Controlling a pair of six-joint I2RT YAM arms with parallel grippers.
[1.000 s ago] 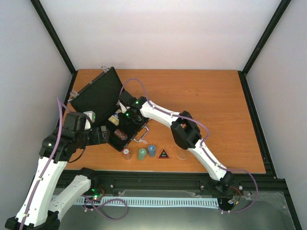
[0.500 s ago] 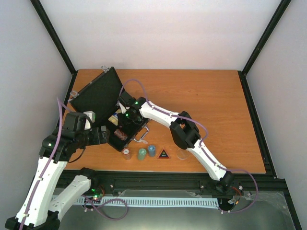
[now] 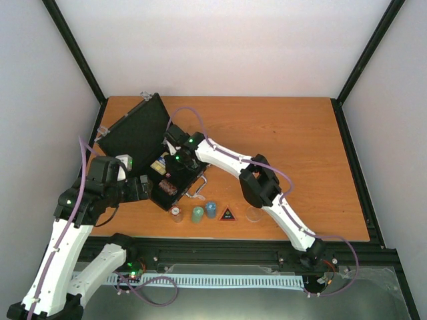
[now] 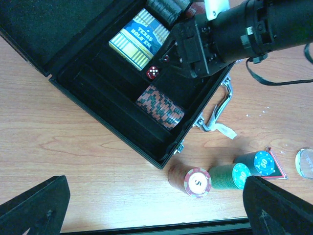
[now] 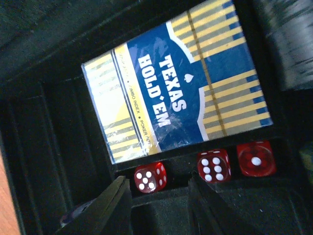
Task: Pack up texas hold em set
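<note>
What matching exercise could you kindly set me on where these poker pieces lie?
Things:
1. blue and yellow card deck box
2. red translucent dice
3. red-and-white chip stack marked 5
4. clear round disc
Places:
A. right of the black triangle
B. in the black case, narrow slot
C. on the wooden table, at the case's corner
D. in the case, wide compartment
Pairs: 1-D, 2-B, 3-C, 4-A

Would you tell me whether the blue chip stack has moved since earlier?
No; measured against the table's front edge, the blue chip stack sits where it was.
</note>
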